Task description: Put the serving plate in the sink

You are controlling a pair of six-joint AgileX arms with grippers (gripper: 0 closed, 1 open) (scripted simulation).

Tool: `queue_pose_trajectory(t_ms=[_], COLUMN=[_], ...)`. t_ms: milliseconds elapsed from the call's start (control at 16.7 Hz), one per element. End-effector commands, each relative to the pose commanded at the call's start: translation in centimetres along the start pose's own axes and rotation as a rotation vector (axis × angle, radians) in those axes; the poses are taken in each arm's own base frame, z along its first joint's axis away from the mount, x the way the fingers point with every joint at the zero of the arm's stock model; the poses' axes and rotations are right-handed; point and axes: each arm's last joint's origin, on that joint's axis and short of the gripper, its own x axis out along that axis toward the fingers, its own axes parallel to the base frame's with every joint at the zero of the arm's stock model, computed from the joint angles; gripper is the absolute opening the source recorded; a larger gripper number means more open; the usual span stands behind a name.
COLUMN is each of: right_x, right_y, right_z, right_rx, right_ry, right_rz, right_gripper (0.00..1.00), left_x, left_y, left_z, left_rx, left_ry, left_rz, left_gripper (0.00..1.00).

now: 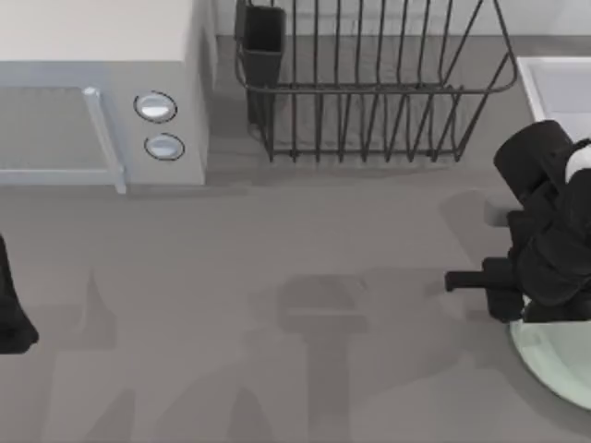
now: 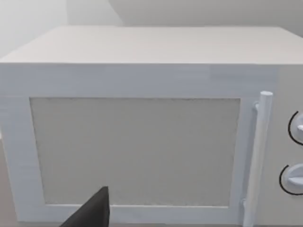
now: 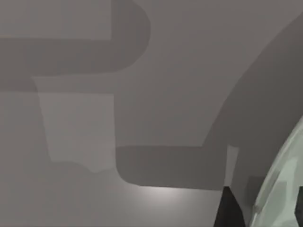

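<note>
1. Plainly, whether the right gripper [image 1: 462, 281] has its jaws spread or pressed together cannot be told; a dark bar sticks out from the wrist toward the top view's left, and a dark finger tip [image 3: 227, 208] shows just beside the plate's rim in the right wrist view.
2. One serving plate [image 1: 554, 365], pale mint green and glossy, is held up off the grey surface [image 1: 277, 277] by the right gripper in front of the sink, partly under the right arm's black wrist, its curved rim [image 3: 279, 189] showing at the wrist camera's edge.
3. One sink [image 1: 554, 88], pale with a raised rim, sits just to the right of the dish rack [image 1: 369, 83]; the right arm's wrist hangs between it and the plate.
4. One dark wire dish rack stands between the sink and one white microwave [image 1: 102, 92].
5. Over at the far side from the sink, the left arm [image 1: 14, 314] sits parked in front of the microwave, its camera facing the door [image 2: 137, 151]; one dark finger [image 2: 92, 213] shows, and its jaws' state cannot be told.
</note>
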Motion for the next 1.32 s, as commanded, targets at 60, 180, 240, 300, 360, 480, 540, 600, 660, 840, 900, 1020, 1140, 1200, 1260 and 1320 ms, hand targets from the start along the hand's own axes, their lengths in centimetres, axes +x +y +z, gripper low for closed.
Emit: queue_pose_trajectory(t_ms=[60,180,240,300,360,480,540,600,660,840,900,1020,1140,1200,1260,1320], right_x=[-0.2,-1.2,-2.0,-3.1,-4.5,-8.1,-10.1,-12.2,-14.4,-20.1,-21.7,-23.9,-24.8,-24.8,-24.8,-24.8], right_y=[0.1,0.5,0.7,1.0,1.3,1.8,2.0,2.1,2.1,1.7,1.5,1.1,0.9,0.9,0.9,0.9], right_z=[0.2,0.9,1.5,2.1,2.8,4.0,4.4,4.6,4.6,4.0,3.6,2.9,2.5,2.5,2.5,2.5], right_rx=[0.0,0.0,0.0,0.0,0.0,0.0,0.0,0.0,0.0,0.0,0.0,0.0,0.0,0.0,0.0,0.0], right_ry=[0.001,0.007,0.009,0.01,0.011,0.018,0.024,0.03,0.034,0.028,0.021,0.007,0.0,0.0,0.0,0.0], right_rz=[-0.001,-0.003,-0.003,-0.004,-0.004,-0.007,-0.009,-0.012,-0.014,-0.011,-0.008,-0.003,0.0,0.0,0.0,0.0], right_gripper=[0.0,0.0,0.0,0.0,0.0,0.0,0.0,0.0,0.0,0.0,0.0,0.0,0.0,0.0,0.0,0.0], left_x=[0.0,0.0,0.0,0.0,0.0,0.0,0.0,0.0,0.0,0.0,0.0,0.0,0.0,0.0,0.0,0.0], left_y=[0.0,0.0,0.0,0.0,0.0,0.0,0.0,0.0,0.0,0.0,0.0,0.0,0.0,0.0,0.0,0.0], left_z=[0.0,0.0,0.0,0.0,0.0,0.0,0.0,0.0,0.0,0.0,0.0,0.0,0.0,0.0,0.0,0.0], left_rx=[0.0,0.0,0.0,0.0,0.0,0.0,0.0,0.0,0.0,0.0,0.0,0.0,0.0,0.0,0.0,0.0], left_ry=[0.0,0.0,0.0,0.0,0.0,0.0,0.0,0.0,0.0,0.0,0.0,0.0,0.0,0.0,0.0,0.0], left_rz=[0.0,0.0,0.0,0.0,0.0,0.0,0.0,0.0,0.0,0.0,0.0,0.0,0.0,0.0,0.0,0.0], left_gripper=[1.0,1.0,1.0,1.0,1.0,1.0,1.0,1.0,1.0,1.0,1.0,1.0,1.0,1.0,1.0,1.0])
